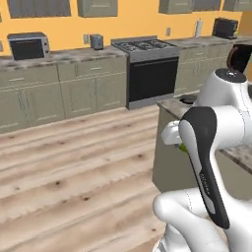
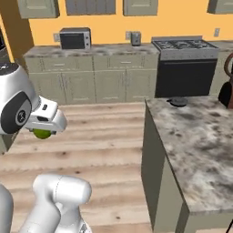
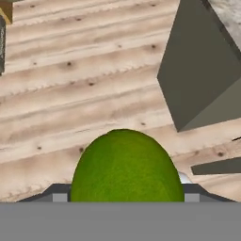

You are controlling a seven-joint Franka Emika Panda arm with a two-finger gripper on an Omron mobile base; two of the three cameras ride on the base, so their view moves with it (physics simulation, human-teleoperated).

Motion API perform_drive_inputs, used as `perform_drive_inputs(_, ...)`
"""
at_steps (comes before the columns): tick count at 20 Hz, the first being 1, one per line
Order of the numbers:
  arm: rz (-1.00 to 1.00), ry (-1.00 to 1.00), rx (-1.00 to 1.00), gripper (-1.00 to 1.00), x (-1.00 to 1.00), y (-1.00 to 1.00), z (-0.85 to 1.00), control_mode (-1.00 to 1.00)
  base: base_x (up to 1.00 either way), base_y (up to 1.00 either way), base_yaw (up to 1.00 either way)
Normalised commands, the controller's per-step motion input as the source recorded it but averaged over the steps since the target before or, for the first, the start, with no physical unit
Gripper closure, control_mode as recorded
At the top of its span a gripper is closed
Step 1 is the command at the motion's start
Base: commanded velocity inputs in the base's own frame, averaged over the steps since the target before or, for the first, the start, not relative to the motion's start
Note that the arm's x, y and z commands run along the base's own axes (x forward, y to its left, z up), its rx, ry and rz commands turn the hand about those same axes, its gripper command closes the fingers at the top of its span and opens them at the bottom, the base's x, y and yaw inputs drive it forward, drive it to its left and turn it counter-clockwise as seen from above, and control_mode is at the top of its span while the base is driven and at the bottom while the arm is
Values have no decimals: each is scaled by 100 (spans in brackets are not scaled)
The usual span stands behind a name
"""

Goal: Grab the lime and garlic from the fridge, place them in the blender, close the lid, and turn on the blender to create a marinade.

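Observation:
My gripper is shut on the lime, a round yellow-green fruit that bulges up between the finger tips in the hand view. In the right base view the lime peeks out under the white hand, held over the wooden floor left of the island. In the left base view it is a green sliver beside the arm. The blender stands at the island's far end, a dark jar with a brown handle. The lid lies flat on the island top. The garlic and the fridge are out of view.
The marbled island counter has its corner close to the right of the hand. Along the back wall stand the stove with a black oven front, a microwave and a small toaster. Open wooden floor lies to the left.

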Motion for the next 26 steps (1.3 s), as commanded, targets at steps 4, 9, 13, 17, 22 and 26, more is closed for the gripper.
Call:
perform_drive_inputs(4, 0, 0, 0, 100, 0, 0, 0, 100, 97, 6, -50)
perform_drive_inputs(9, 0, 0, 0, 100, 0, 0, 0, 100, 79, 32, -57)
perform_drive_inputs(13, 0, 0, 0, 100, 0, 0, 0, 100, 66, 68, -62)
perform_drive_inputs(17, 0, 0, 0, 100, 0, 0, 0, 100, 58, 67, -61)
perform_drive_inputs(22, 0, 0, 0, 100, 0, 0, 0, 100, 44, 60, -55)
perform_drive_inputs(26, 0, 0, 0, 100, 0, 0, 0, 100, 47, 87, -54)
